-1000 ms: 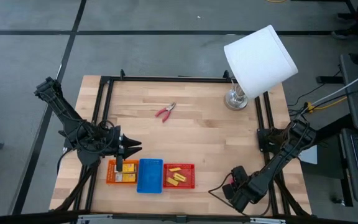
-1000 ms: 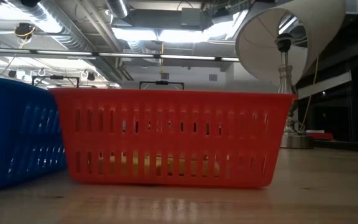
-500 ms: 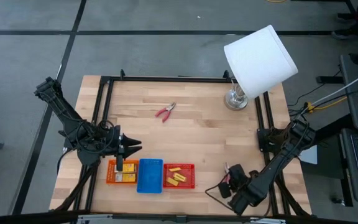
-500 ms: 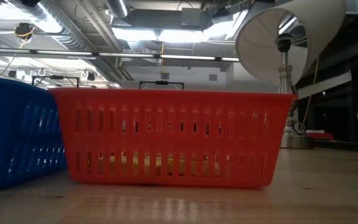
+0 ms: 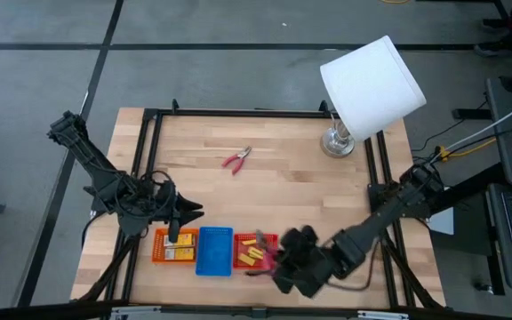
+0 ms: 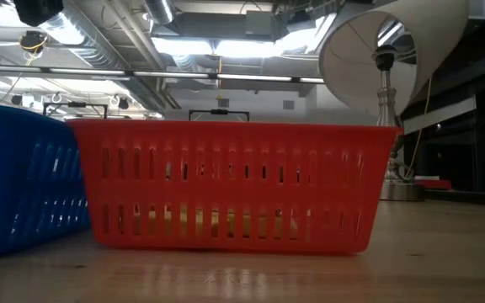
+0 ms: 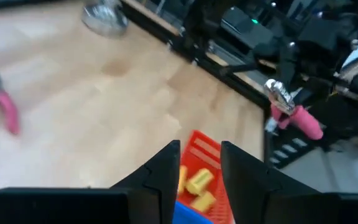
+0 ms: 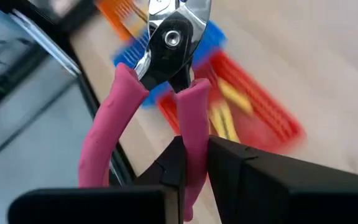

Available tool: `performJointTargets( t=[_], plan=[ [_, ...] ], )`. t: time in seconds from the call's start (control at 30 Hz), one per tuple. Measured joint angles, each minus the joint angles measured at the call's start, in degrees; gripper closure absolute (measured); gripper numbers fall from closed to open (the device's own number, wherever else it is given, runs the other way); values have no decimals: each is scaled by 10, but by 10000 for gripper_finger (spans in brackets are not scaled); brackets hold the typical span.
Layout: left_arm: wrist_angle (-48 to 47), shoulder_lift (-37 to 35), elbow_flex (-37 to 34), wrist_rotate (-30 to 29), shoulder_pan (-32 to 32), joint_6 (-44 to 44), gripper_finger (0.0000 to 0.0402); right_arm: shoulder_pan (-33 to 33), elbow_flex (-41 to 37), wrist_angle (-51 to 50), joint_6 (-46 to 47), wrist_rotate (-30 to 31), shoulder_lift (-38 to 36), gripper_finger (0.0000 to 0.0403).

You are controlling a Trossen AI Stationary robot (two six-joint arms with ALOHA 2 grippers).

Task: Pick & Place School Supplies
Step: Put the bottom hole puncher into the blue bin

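Observation:
My right gripper [image 5: 278, 258] hovers at the right end of the red tray [image 5: 256, 236], shut on pink-handled pliers [image 8: 166, 74]. In the left wrist view those pliers [image 7: 291, 113] hang in the air beyond the tray. Yellow packets [image 5: 251, 256] lie inside the red tray. A second pair of pink-handled pliers [image 5: 236, 158] lies flat on the table toward the far edge. My left gripper [image 5: 188, 212] waits open above the orange tray [image 5: 161, 255], which holds yellow packets with pale labels. My right gripper pinches one pink handle [image 8: 192, 134] of the pliers between its two fingers [image 8: 229, 163]. The handle runs along the fingers. The other handle [image 8: 107, 137] is free beside them, and the metal head [image 8: 171, 31] sticks out beyond the fingertips. The pliers are lifted clear.
The orange tray, the blue tray [image 5: 214, 251] and the red tray stand side by side at the near edge. A tilted lamp with a white shade [image 5: 369, 84] stands at the far right corner on its base [image 5: 336, 142]. Bare wood [image 5: 283, 191] lies in the middle.
My right arm has swung from the table's near right corner toward the left, bringing the held pliers over the right end of the red tray. The left arm has stayed where it was.

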Motion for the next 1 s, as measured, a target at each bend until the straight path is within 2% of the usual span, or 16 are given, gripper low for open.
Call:
performJointTargets(
  t=[0.13, 0.3, 0.4, 0.5, 0.63, 0.83, 1.0],
  plan=[
    [78, 0, 0, 25, 13, -17, 268, -35, 0, 67, -94, 8, 0, 359],
    [227, 6, 1, 50, 17, 18, 223, -60, 0, 124, -173, 36, 0, 359],
    [274, 22, 1, 67, 27, 32, 195, -74, 6, 171, -223, 36, 0, 359],
    [293, 41, 1, 94, 48, 5, 176, -87, 6, 202, -253, 30, 0, 359],
    [347, 75, 1, 130, 79, -8, 169, -97, 6, 224, -275, 29, 0, 359],
    [453, 111, 1, 182, 118, 49, 173, -100, 6, 248, -296, 23, 0, 359],
    [474, 127, 0, 211, 154, 52, 169, -100, 6, 253, -298, 23, 0, 359]
  ],
)
